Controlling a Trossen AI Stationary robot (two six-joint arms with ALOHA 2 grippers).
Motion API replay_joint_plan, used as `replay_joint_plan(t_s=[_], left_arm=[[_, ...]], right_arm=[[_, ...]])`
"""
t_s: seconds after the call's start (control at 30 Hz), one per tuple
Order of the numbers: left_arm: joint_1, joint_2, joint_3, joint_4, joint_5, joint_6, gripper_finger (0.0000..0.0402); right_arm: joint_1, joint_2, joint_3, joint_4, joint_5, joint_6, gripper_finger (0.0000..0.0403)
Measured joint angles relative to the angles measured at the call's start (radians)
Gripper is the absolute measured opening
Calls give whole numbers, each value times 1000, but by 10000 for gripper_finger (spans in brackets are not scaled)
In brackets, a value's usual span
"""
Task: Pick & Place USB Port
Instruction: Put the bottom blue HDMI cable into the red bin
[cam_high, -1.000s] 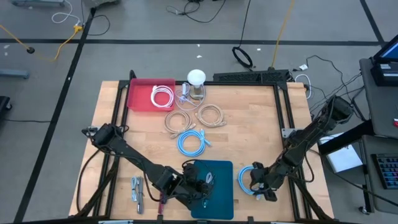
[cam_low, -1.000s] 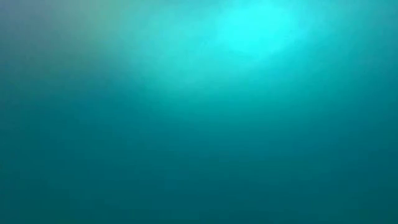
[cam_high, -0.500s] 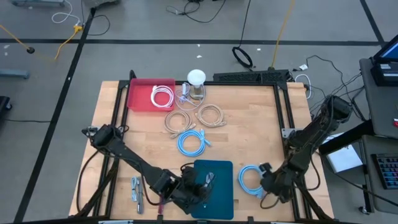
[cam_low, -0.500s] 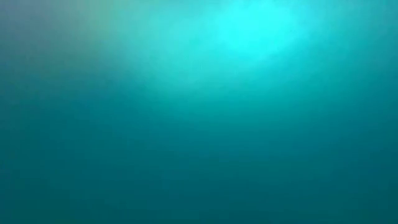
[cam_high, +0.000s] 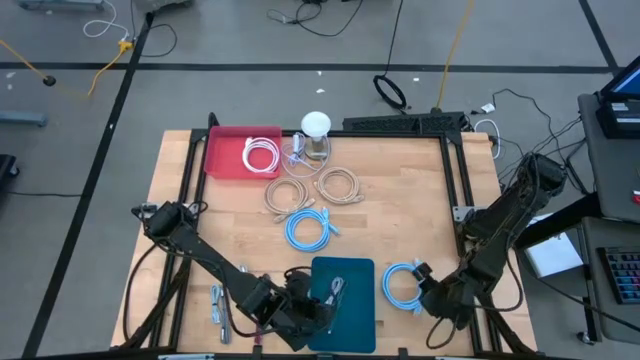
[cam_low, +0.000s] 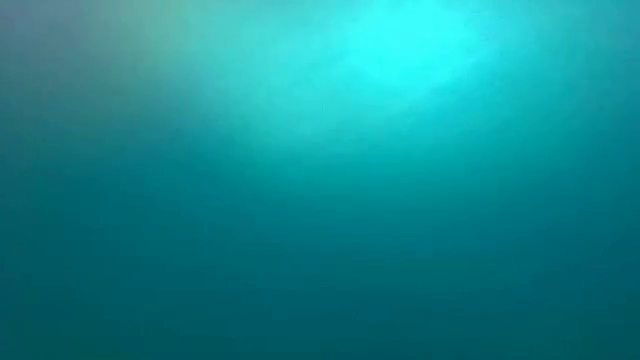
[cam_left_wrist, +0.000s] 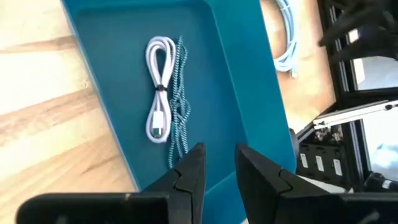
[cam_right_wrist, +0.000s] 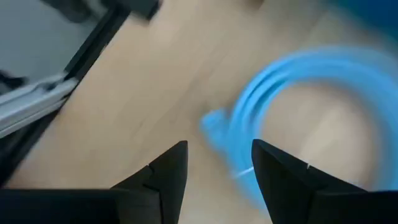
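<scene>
— On the wooden table (cam_high: 400, 210), what lies near the front edge?
— A teal tray (cam_left_wrist: 249, 93), holding a bundled white USB cable (cam_left_wrist: 158, 88) beside a braided one (cam_left_wrist: 179, 106).
— And the arms?
— The left gripper (cam_left_wrist: 216, 163) hangs over the tray's front part, fingers spread a little, pinching nothing. The right gripper (cam_right_wrist: 216, 163), fingers apart and empty, hovers just beside a coiled blue cable (cam_high: 402, 287) right of the tray.
</scene>
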Motion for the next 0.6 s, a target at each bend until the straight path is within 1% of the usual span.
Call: replay_joint_plan(t_s=[0.07, 0.13, 0.23, 0.3, 0.37, 0.43, 0.6], left_arm=[[1, 0, 0, -8, -3, 0, 88], [3, 0, 0, -12, -4, 0, 88], [3, 0, 0, -12, -4, 5, 88], [3, 0, 0, -12, -4, 5, 88], [0, 0, 0, -12, -4, 7, 88], [-5, 0, 0, -14, -4, 2, 88], [-19, 0, 0, -26, -8, -16, 88]], right_arm=[[-20, 0, 41, 3, 86, -92, 171], [-42, 0, 71, 0, 115, -172, 171], [-61, 0, 80, -27, 73, -273, 171], [-63, 8, 81, -102, 30, -347, 171], [-58, 24, 78, -203, 19, -403, 171], [-56, 34, 69, -265, -4, -457, 171], [-56, 51, 45, -223, -1, -530, 171]])
